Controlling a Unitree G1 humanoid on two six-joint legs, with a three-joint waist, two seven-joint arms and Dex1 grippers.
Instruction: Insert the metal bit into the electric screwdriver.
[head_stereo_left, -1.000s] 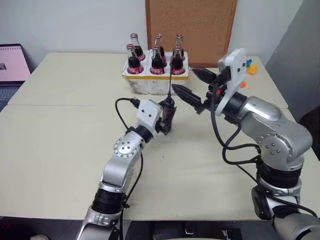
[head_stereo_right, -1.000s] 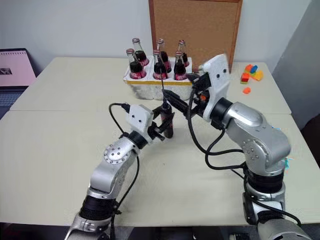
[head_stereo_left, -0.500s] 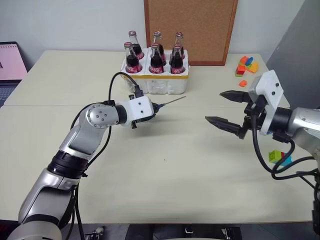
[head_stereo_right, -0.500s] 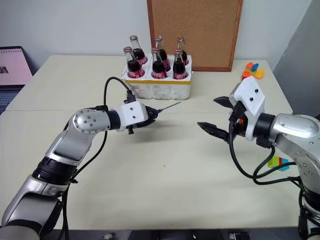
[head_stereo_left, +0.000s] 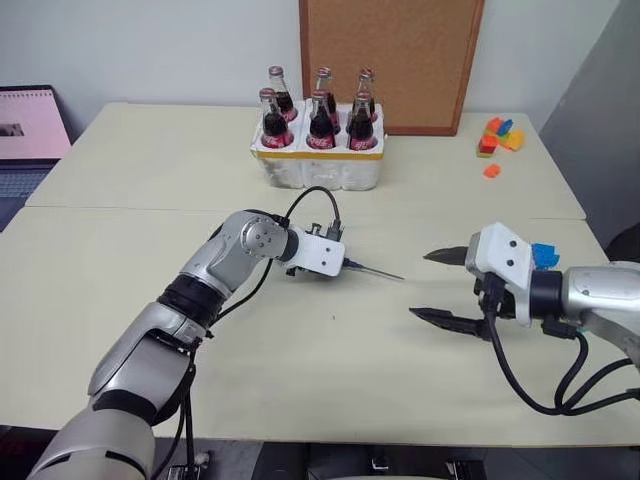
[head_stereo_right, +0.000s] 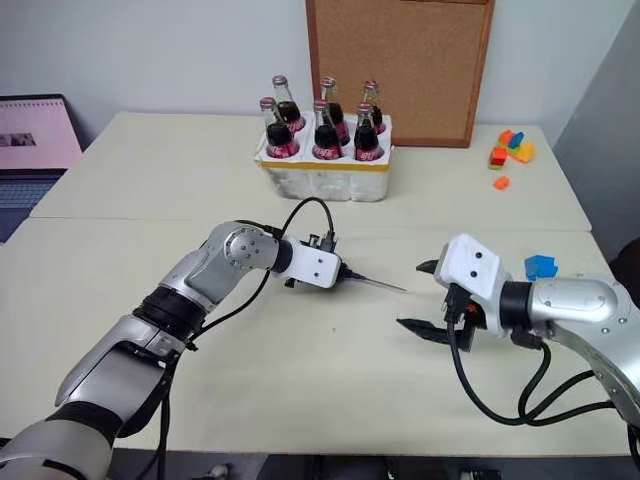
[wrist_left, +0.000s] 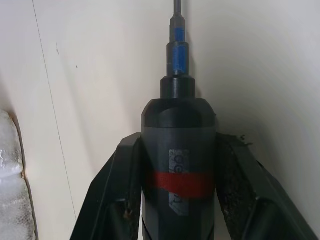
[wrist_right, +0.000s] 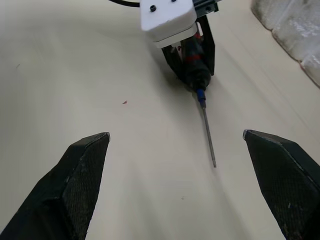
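My left gripper (wrist_left: 178, 142) is shut on the electric screwdriver (wrist_left: 178, 175), a black body with a red band that sits between both fingers (wrist_left: 125, 170). The metal bit (head_stereo_left: 375, 271) sticks out of the screwdriver's tip, a thin grey rod with a blue band near its base. It points toward my right side and slants down to the tabletop. My left gripper (head_stereo_left: 338, 262) is low over the middle of the table. My right gripper (head_stereo_left: 420, 285) is open and holds nothing, a short way beyond the bit's tip (wrist_right: 214, 164), facing it.
A white crate of cola bottles (head_stereo_left: 320, 150) stands at the back centre, in front of a cork board (head_stereo_left: 390, 60). Small coloured blocks (head_stereo_left: 497, 135) lie at the back right, and a blue block (head_stereo_left: 543, 255) by my right wrist. A laptop (head_stereo_left: 30, 130) is at the far left.
My left arm has swung the screwdriver down from upright to low over the table, with the bit now pointing right. My right gripper has drawn back, down and to the right, still open.
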